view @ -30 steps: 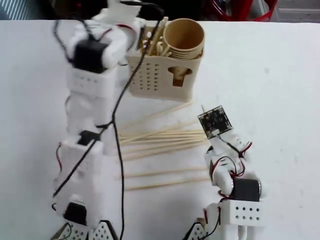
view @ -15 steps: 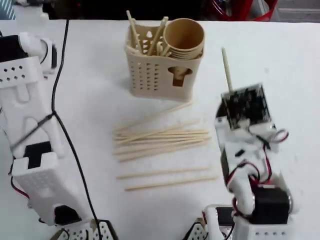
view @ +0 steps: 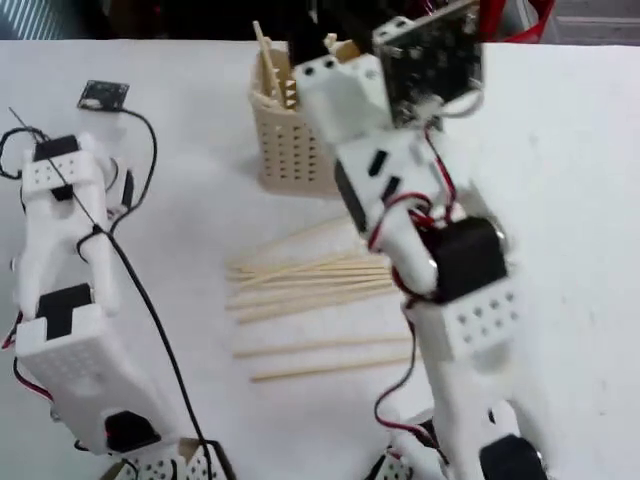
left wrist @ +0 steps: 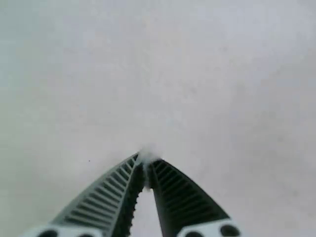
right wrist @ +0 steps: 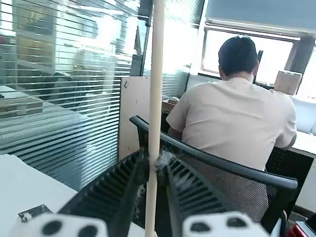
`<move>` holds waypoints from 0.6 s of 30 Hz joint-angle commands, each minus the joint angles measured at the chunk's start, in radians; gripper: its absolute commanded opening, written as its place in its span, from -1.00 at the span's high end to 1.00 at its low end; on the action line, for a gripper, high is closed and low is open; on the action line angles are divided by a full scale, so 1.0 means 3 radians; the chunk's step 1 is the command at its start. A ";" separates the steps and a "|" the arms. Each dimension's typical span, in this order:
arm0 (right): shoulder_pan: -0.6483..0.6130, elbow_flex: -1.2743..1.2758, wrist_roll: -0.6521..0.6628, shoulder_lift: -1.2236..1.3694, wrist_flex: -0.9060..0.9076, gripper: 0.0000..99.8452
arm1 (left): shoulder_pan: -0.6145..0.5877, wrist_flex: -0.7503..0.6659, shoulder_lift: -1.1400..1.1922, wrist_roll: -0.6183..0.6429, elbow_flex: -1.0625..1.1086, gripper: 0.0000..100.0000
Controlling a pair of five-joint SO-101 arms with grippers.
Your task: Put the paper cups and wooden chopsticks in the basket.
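Jaws: right gripper [right wrist: 157, 167] pinches thin pale wooden chopstick [right wrist: 156, 94] above cream perforated basket [view: 287, 150]; left gripper [left wrist: 146, 170] closed, empty. Light, stiff, probably pivots.

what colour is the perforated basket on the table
Cream-beige; the perforated plastic basket shows best in the high view.

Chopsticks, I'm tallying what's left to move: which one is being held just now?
The chopstick clamped in the right tool. The loose chopsticks lie flat on the table; others stand in the basket.
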 commanded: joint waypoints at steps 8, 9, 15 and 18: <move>-0.0192 -0.0153 0.0281 0.0949 -0.1123 0.97 | -0.0028 -0.0199 -0.0120 -0.0072 0.0199 0.95; -0.0192 -0.0153 0.0358 0.1036 -0.1184 0.97 | -0.0023 -0.0199 -0.0120 -0.0097 0.0199 0.95; -0.0202 -0.0159 0.0742 0.1404 -0.1291 0.97 | 0.0028 -0.0199 -0.0120 -0.0220 0.0215 0.95; -0.0212 -0.0159 0.0967 0.1491 -0.1399 0.97 | 0.0028 -0.0199 -0.0120 -0.0220 0.0205 0.95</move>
